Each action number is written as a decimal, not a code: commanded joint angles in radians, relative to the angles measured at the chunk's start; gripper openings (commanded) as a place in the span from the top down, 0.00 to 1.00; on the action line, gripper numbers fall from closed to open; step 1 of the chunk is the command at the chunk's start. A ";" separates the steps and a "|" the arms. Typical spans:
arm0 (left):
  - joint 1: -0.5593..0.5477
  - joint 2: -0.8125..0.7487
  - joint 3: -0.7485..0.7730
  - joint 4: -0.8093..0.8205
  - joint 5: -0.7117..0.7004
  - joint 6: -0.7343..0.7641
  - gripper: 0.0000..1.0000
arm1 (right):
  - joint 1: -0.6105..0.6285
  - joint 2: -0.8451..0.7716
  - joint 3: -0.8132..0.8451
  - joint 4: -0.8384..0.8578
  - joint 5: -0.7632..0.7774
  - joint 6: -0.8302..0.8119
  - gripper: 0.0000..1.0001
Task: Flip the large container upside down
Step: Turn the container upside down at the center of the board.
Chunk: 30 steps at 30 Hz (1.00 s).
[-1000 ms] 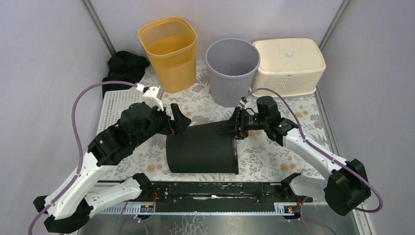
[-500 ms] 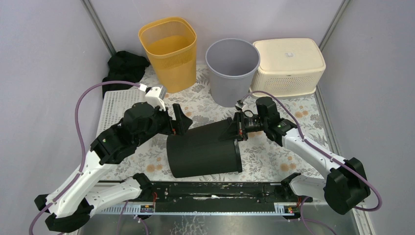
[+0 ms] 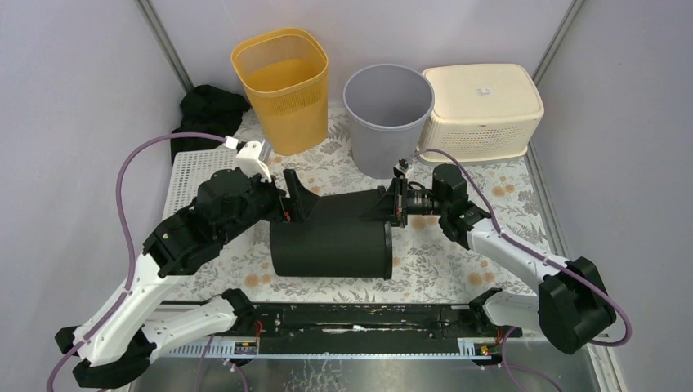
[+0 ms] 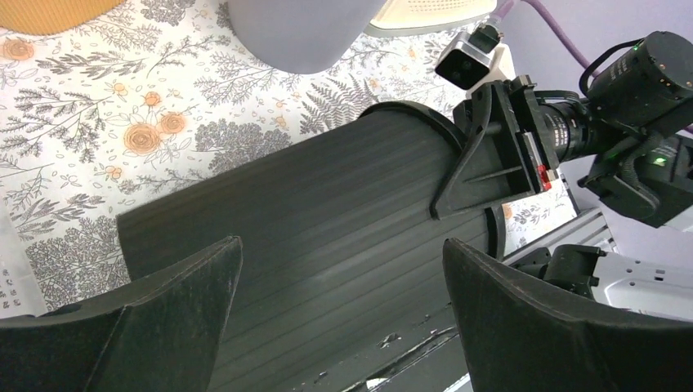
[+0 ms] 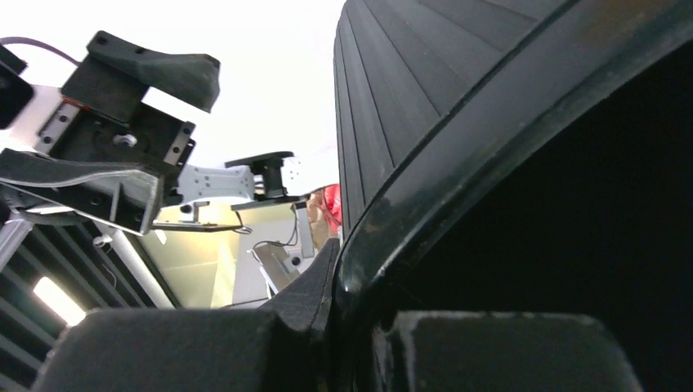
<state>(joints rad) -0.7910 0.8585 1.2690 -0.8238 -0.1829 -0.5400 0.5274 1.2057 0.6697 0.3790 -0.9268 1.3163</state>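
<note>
The large container [image 3: 327,245] is a black ribbed bin lying on its side on the floral cloth, its open mouth facing right. My right gripper [image 3: 391,206] is shut on the upper rim of that mouth; in the right wrist view one finger sits outside and one inside the rim [image 5: 458,163], pinched at the gripper [image 5: 351,278]. My left gripper [image 3: 298,200] hangs open over the bin's closed left end. In the left wrist view its two fingers straddle the ribbed wall [image 4: 310,220] around the left gripper [image 4: 341,245], not touching it.
A yellow perforated basket [image 3: 280,86], a grey bin [image 3: 387,114] and an upturned cream basket [image 3: 482,106] stand along the back. A black cloth [image 3: 208,110] lies at the back left beside a white perforated mat [image 3: 192,171]. The black rail runs along the near edge.
My right gripper has shut on the bin's rim. The bin has tilted and shifted a little away and to the left. The left gripper stays open beside it.
</note>
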 commanded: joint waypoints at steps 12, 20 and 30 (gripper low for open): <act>0.004 -0.052 0.080 -0.016 -0.023 0.014 0.00 | 0.001 0.294 -0.037 1.036 0.124 0.473 1.00; 0.004 -0.050 0.103 -0.018 -0.022 0.014 0.00 | 0.046 0.534 0.046 1.325 0.234 0.549 1.00; 0.004 -0.036 0.126 -0.026 -0.026 0.015 0.00 | 0.161 0.721 0.230 1.325 0.313 0.486 1.00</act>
<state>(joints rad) -0.7910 0.8177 1.3640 -0.8455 -0.1883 -0.5396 0.6479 1.8969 0.7952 1.5059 -0.6716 1.8072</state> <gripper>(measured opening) 0.998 0.122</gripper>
